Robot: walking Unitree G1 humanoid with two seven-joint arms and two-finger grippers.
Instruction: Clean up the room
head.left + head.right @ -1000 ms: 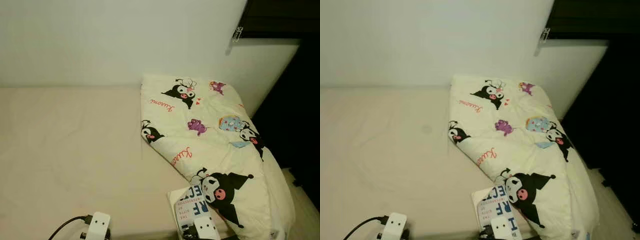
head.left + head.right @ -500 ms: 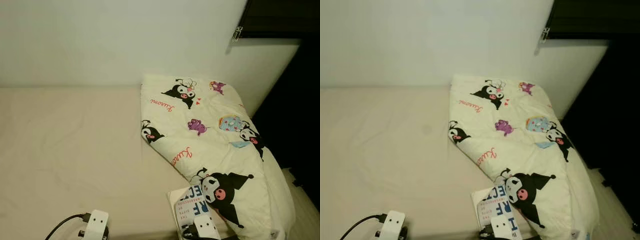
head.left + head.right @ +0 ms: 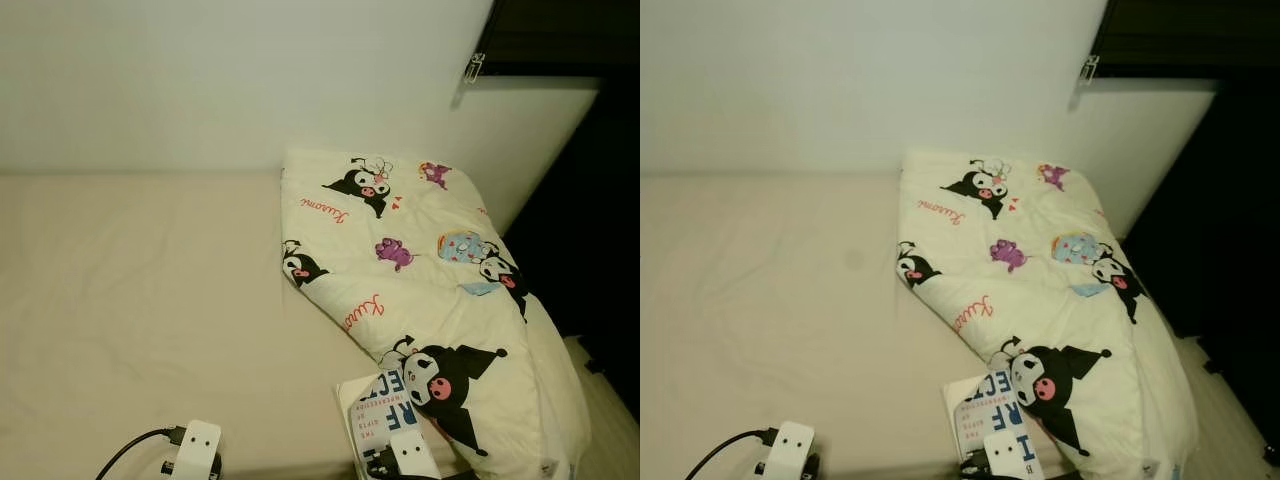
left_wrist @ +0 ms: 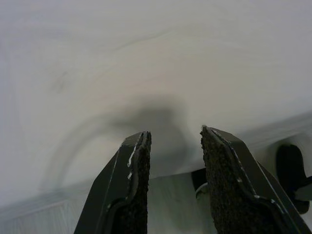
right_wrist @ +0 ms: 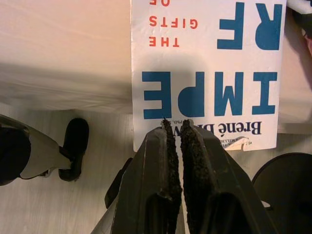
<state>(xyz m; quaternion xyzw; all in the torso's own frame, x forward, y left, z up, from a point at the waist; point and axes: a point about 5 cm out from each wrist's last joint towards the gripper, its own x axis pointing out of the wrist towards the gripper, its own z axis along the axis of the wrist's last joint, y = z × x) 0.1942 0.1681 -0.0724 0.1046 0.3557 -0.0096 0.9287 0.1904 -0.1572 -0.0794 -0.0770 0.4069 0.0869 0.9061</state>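
Nearest the camera, at the bottom edge of the head view, the right gripper (image 5: 176,127) sat at the near end of a white book (image 3: 385,418); its two black fingers were pressed almost together, with only a thin slit between them. In the wrist view their tips overlapped the book's lower edge, but whether they actually pinched the cover could not be told. The book lay flat at the near edge of a bed (image 3: 140,300), its cover printed in big blue letters and smaller red ones (the author line at the near end read partly "Brené"). To the robot's left, the left gripper (image 4: 174,139) hung over the bed's near edge with its fingers spread apart and nothing between them; a black cable ran from that wrist. Below the mattress edge, a strip of pale floor (image 5: 58,204) showed in both wrist views. The bed's cream sheet was mostly smooth with a few soft creases. Just beyond the book, and overlapping its far right corner, a folded duvet (image 3: 420,290) covered the bed's right side, cream with black cartoon figures and red script. Farthest back stood a plain white wall (image 3: 240,80), with a dark opening (image 3: 590,220) to the right.
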